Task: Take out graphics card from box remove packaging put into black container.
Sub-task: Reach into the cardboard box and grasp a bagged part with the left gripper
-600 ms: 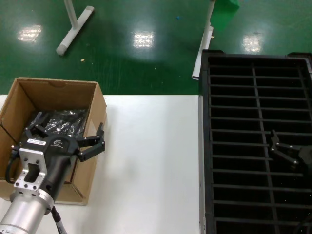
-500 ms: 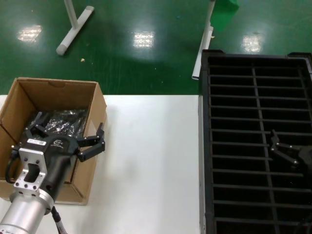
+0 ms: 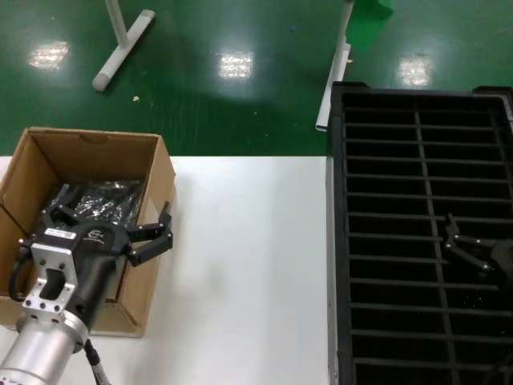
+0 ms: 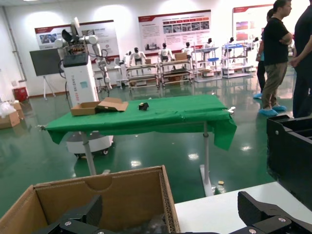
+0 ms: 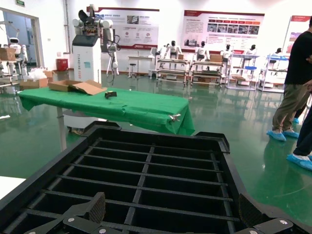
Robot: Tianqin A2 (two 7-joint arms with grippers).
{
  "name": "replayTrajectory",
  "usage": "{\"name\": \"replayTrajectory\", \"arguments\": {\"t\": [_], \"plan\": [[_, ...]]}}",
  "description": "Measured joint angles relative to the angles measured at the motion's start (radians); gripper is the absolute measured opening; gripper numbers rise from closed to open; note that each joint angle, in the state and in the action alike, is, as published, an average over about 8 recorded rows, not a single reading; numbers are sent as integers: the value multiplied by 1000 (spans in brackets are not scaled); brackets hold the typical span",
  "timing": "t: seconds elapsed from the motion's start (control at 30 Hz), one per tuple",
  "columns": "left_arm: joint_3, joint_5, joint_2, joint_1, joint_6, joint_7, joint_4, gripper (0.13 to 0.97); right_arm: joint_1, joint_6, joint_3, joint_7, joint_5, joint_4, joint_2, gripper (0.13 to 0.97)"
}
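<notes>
Nothing is shifting between the earlier head views and this one: both arms and every object are holding the same places. The left gripper (image 3: 112,215) is hovering over the near right part of the box (image 3: 48,156), its fingers (image 3: 157,234) spread wide apart and gripping nothing, one finger reaching past the box's right wall over the white surface (image 3: 248,265). The box is sitting on the left side of that surface with its flaps upright. Inside it, the packaging (image 3: 104,199) is lying as a crinkly, shiny dark bag on the bottom, just beyond the gripper; whether the graphics card is inside it cannot be told. In the left wrist view the box's far wall (image 4: 114,197) is showing between the two spread fingertips.

The right gripper (image 3: 473,253) is hanging over the black container (image 3: 417,136), which is filling the right side of the surface, well apart from the box. Its fingers are also spread open and empty, above the ribbed slots near the container's right edge. The right wrist view is looking across those slots (image 5: 161,180).
</notes>
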Motion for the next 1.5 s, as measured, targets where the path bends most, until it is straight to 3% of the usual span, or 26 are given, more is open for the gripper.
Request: {"name": "replayTrajectory", "arguments": {"t": [0.17, 0.43, 0.63, 0.8, 1.0, 1.2, 1.33, 1.5], "plan": [[13, -7, -40, -14, -1, -18, 4, 966, 0, 0, 0, 0, 0, 0, 0, 966], [60, 6, -177, -65, 3, -44, 43, 966, 0, 0, 0, 0, 0, 0, 0, 966], [83, 68, -273, -104, 51, 3, 87, 966, 0, 0, 0, 0, 0, 0, 0, 966], [102, 161, -361, -130, 110, 29, 98, 966, 0, 0, 0, 0, 0, 0, 0, 966], [114, 336, -450, -162, 220, -35, 78, 966, 0, 0, 0, 0, 0, 0, 0, 966], [137, 520, -508, -243, 380, -108, 95, 966, 0, 0, 0, 0, 0, 0, 0, 966], [173, 611, -522, -341, 493, -132, 150, 966, 0, 0, 0, 0, 0, 0, 0, 966], [233, 662, -496, -483, 599, -105, 254, 966, 0, 0, 0, 0, 0, 0, 0, 966]]}}
